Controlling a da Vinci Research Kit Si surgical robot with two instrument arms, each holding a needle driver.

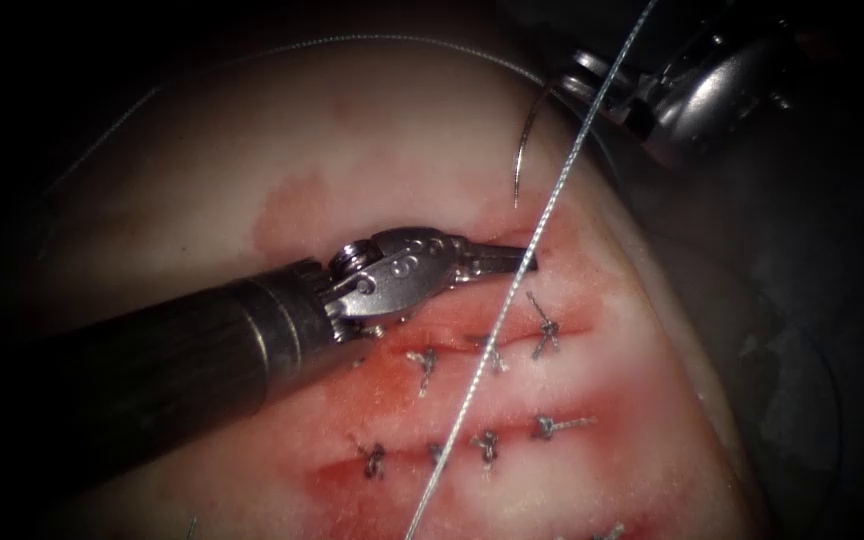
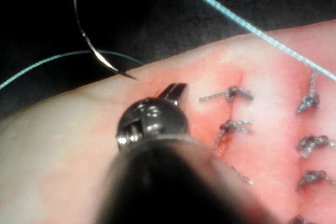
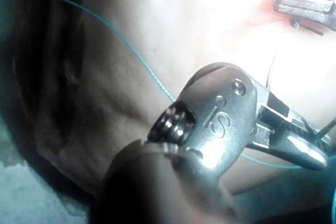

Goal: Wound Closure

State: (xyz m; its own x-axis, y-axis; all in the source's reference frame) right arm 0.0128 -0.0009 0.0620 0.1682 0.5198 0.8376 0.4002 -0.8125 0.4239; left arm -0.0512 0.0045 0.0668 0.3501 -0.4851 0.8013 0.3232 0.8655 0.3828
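Tissue [image 1: 282, 150] lies pale and rounded under both tools, reddened and wet with red fluid [image 1: 372, 395] around two rows of finished stitches [image 1: 489, 445]. Each knot sits over its cut with short cut ends of thread sticking out. A further reddened cut [image 1: 552, 232] runs just at the left tool's tip, and I can see no stitches on it.

The left tool [image 1: 517, 261] reaches in from the picture's left with its jaws closed, or nearly so, at that cut. Whether they pinch the thread crossing there or only rest against the tissue, I cannot tell.

The right tool [image 1: 577, 82] sits at the tissue's far edge and grips the needle [image 1: 524, 145] near its thread end. The needle hangs free in the air with its curve sweeping down. In the left wrist view its point [image 2: 128, 76] hovers just above the pale surface, not in the tissue.

The thread [image 1: 512, 300] runs taut in a long diagonal across the stitched rows, passing the left tool's tip, while another length [image 1: 382, 42] arcs over the far edge of the tissue.

My judgement is that the needle is loaded and held off the tissue between bites. A next bite would call for squaring the point to the edge of that cut and keeping the taut thread out of the needle's arc
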